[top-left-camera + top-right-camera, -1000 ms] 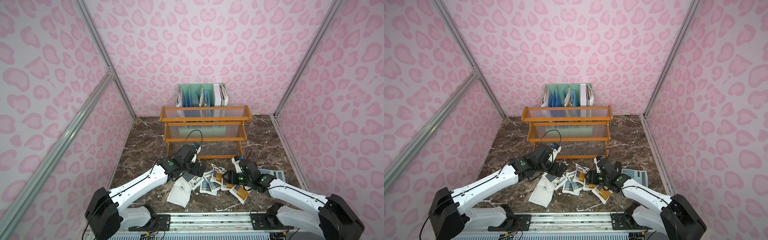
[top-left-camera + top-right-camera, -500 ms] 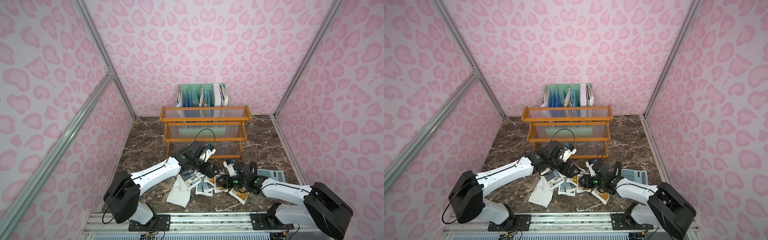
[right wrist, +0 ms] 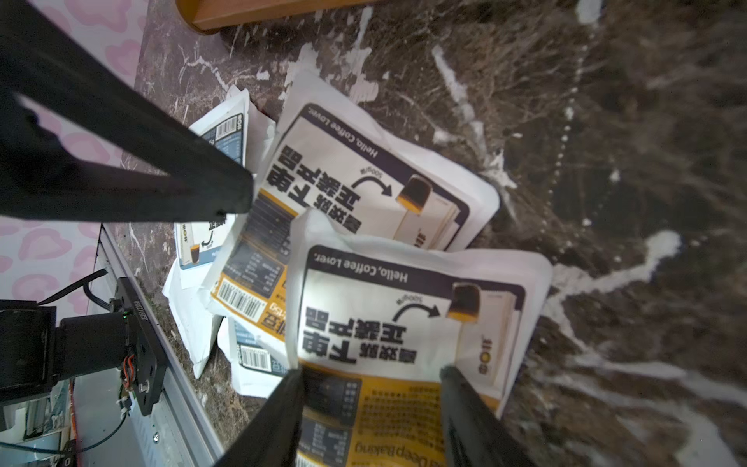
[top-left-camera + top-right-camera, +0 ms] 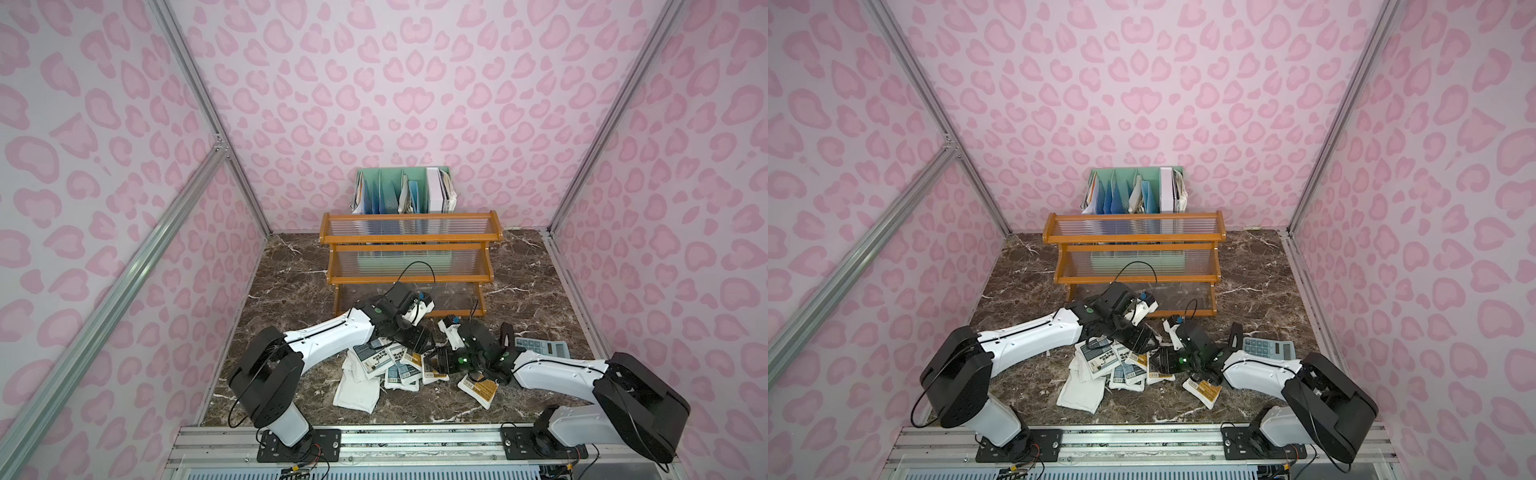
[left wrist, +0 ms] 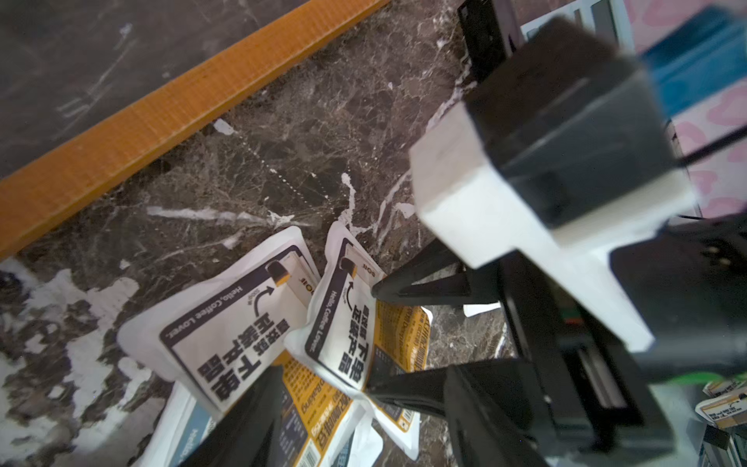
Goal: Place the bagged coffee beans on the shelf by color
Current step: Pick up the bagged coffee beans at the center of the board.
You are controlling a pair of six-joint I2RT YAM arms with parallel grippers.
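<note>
Right gripper (image 3: 372, 372) is now pinching a flat white pouch with orange-yellow label (image 3: 404, 307); left gripper (image 4: 419, 343) is coming closer, its opening unclear.

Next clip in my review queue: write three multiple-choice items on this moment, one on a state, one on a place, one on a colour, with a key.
1. State: the shelf tiers A) hold no pouches; B) are all full; C) hold pouches on top only.
2. Place: the calculator lies A) on the shelf; B) on the marble tabletop beside the right arm; C) atop the pouches.
3. Colour: the pouch at the right gripper has a label panel that is A) green; B) red; C) orange-yellow.
Key: 1 A, no pouch shows on any tier in both top views; 2 B, it lies flat by the white arm link; 3 C, the right wrist view shows that panel.
</note>
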